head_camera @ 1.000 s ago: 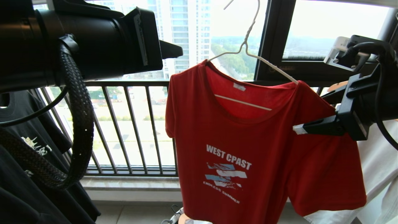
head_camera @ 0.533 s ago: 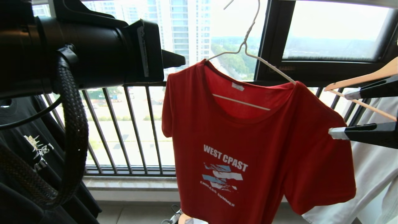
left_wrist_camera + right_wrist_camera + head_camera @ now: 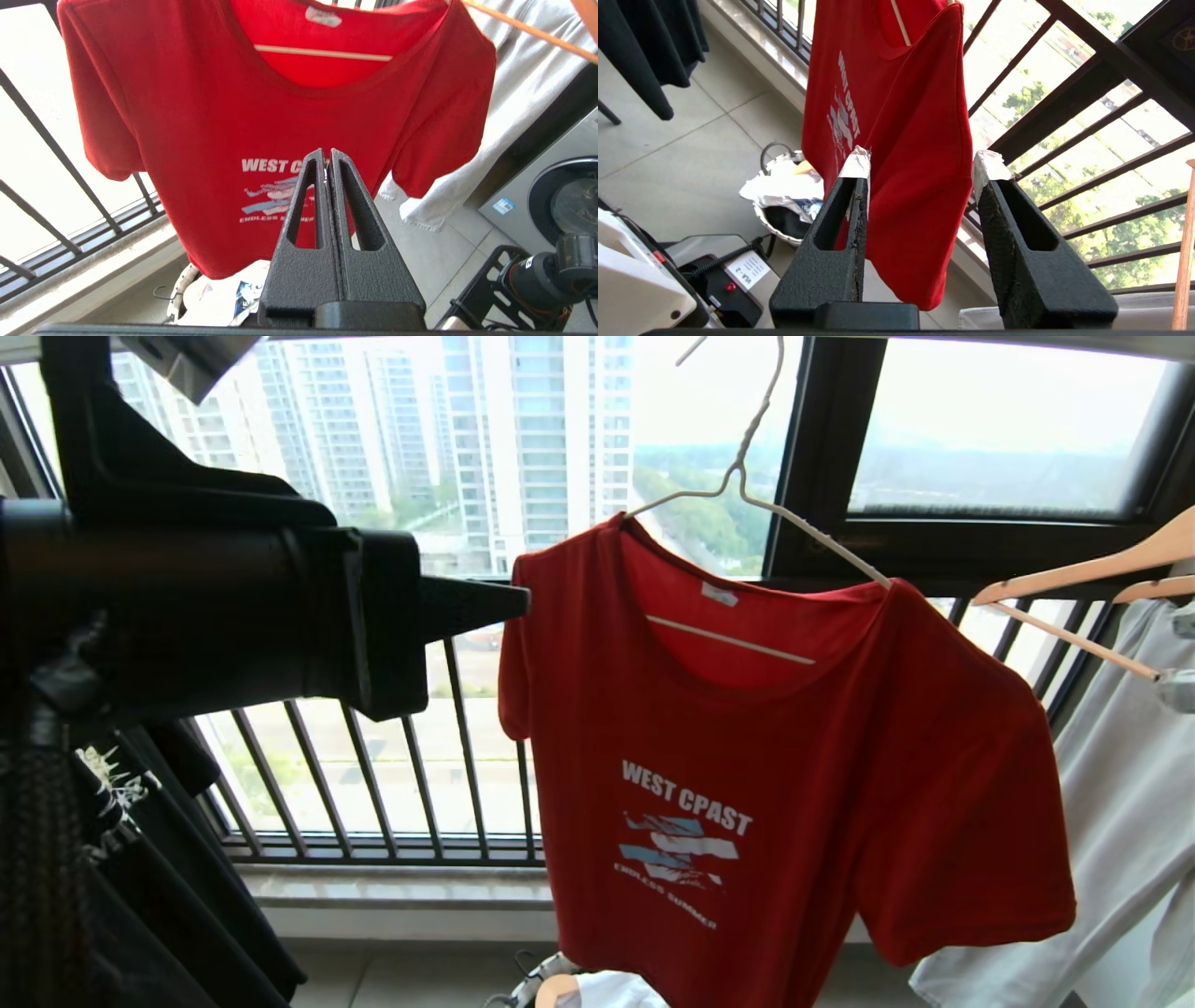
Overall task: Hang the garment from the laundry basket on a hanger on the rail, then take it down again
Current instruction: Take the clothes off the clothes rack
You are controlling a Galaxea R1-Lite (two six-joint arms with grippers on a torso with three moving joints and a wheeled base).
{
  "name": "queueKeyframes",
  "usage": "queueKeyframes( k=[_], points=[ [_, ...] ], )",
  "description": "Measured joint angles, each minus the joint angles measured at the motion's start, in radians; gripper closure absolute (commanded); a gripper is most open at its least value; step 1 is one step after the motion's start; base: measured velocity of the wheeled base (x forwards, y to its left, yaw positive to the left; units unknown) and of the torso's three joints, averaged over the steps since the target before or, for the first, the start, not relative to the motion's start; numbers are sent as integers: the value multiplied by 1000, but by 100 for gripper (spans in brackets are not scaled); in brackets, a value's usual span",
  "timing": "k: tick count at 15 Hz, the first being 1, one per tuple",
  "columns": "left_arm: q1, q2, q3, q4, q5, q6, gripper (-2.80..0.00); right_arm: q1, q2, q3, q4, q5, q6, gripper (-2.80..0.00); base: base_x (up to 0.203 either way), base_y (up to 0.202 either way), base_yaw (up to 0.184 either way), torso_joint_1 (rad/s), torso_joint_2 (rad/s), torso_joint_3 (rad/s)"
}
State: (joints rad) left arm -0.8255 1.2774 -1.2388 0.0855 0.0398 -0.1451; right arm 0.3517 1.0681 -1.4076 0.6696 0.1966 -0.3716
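Claws have both let go, you see: right claw (image 3: pixel 920 170) parted beside the garment (image 3: pixel 784 756), left claw (image 3: pixel 325 161) pinched empty, so hanging looks done.

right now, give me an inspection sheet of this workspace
surface: tiled floor, nothing spilled seen
shirt: red shirt hangs on the white hanger, square on both shoulders
rail: not in view; hanger hook runs out of the top of the head view
basket: basket on the floor below the shirt, with pale laundry in it
clutter: black shirt on the left, grey garment on wooden hangers on the right
grippers: left gripper shut, empty, facing the shirt's chest; right gripper open, jaws clear of the shirt's sleeve edge, not closed on it
cables: nothing seen loose
surroundings: window railing, washing machine
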Motion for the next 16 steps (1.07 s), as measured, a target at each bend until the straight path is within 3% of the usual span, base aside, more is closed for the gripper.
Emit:
queueKeyframes(
  k=[3, 5, 9, 12, 14, 16],
  points=[
    [18, -153, 187, -3, 1, 12, 0, 0, -110, 57, 0, -1, 80, 0, 0, 0, 0, 0, 0, 0],
    [97, -289, 317, -5, 2, 40, 0, 0, -216, 113, 0, -16, 150, 0, 0, 0, 0, 0, 0, 0],
    [411, -554, 467, -4, 3, 94, 0, -24, -440, 198, 6, -139, 278, 0, 0, 0, 0, 0, 0, 0],
    [650, -690, 513, -1, 4, 107, 0, -183, -555, 214, 20, -193, 303, 0, 0, 0, 0, 0, 0, 0],
    [747, -759, 529, -1, 4, 110, 0, -287, -625, 223, 50, -197, 305, 0, 0, 0, 0, 0, 0, 0],
    [798, -826, 538, 0, 1, 114, 0, -321, -692, 263, 60, -197, 304, 0, 0, 0, 0, 0, 0, 0]
  ],
)
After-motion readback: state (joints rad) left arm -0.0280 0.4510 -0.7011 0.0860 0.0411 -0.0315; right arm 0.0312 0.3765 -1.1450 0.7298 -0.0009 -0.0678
